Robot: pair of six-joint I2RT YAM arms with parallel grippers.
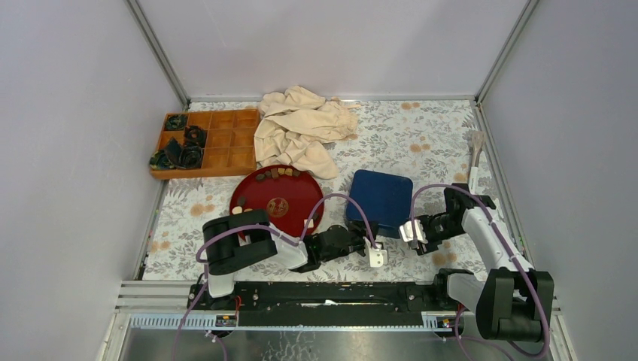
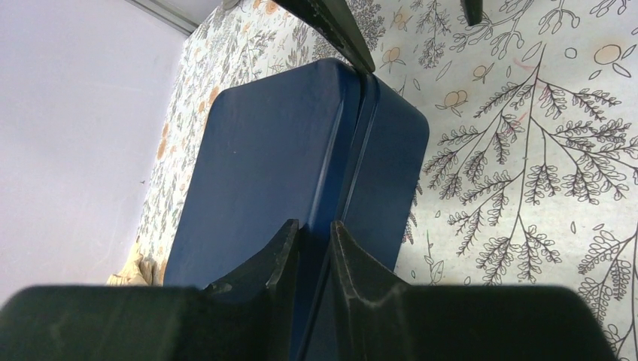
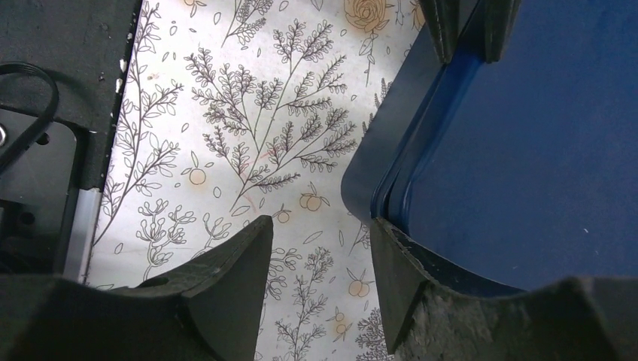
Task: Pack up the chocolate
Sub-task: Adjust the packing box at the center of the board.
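Note:
The chocolate (image 1: 277, 174) lies as small brown and pale pieces along the far rim of a red plate (image 1: 295, 204). To its right is a shut dark blue box (image 1: 382, 197) on the flowered cloth. My left gripper (image 1: 376, 254) is at the box's near left corner. In the left wrist view its narrow jaws (image 2: 312, 226) pinch the rim of the blue box (image 2: 263, 165). My right gripper (image 1: 411, 232) is at the near right corner. It stands open (image 3: 320, 226), with one finger against the blue box (image 3: 527, 135) and only cloth in the gap.
A wooden divided tray (image 1: 226, 139) with dark paper cups stands at the back left. A crumpled cream cloth (image 1: 301, 128) lies behind the plate. A pale stick-like thing (image 1: 475, 159) lies by the right wall. Walls close three sides.

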